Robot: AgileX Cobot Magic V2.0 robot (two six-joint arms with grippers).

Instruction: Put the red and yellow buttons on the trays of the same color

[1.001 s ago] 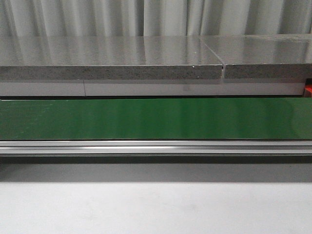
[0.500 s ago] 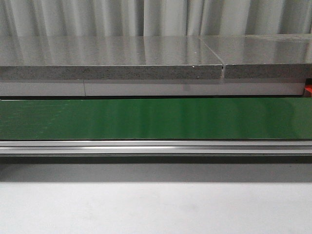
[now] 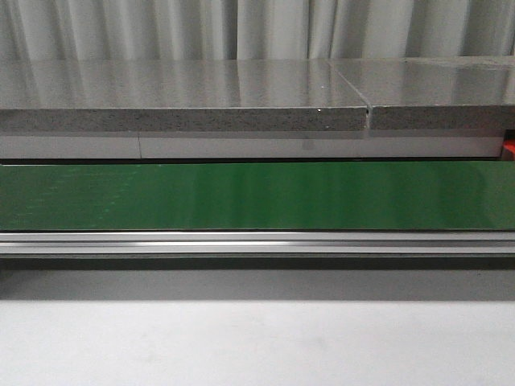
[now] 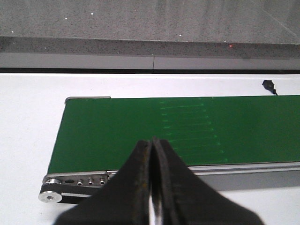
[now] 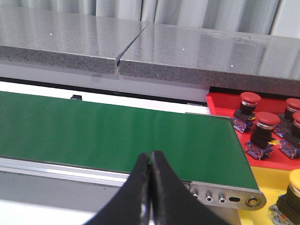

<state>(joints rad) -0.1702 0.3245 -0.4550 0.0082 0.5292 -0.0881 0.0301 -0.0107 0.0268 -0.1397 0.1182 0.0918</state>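
Buttons are absent from the green belt (image 3: 257,195) in every view; the only ones visible sit at the belt's right end, already in trays. Going left to right: the left gripper (image 4: 152,187) hovers over the belt's left end, its jaws clenched on nothing, with bare belt and white tabletop (image 4: 28,122) around it. The front view shows the belt's middle stretch, also bare, below the grey stone ledge (image 3: 177,96). The right gripper (image 5: 150,197) hangs over the near edge of the belt close to its right end, jaws likewise pressed together and empty. Just beyond that end lie the red tray (image 5: 225,104), holding several red buttons (image 5: 249,108) standing upright, and nearer the camera the yellow tray (image 5: 262,174) with one yellow button (image 5: 295,180) at the frame edge. The right arm is plainly the nearer to both trays. Against the earlier front views nothing has changed: same bare belt, no arm in sight.
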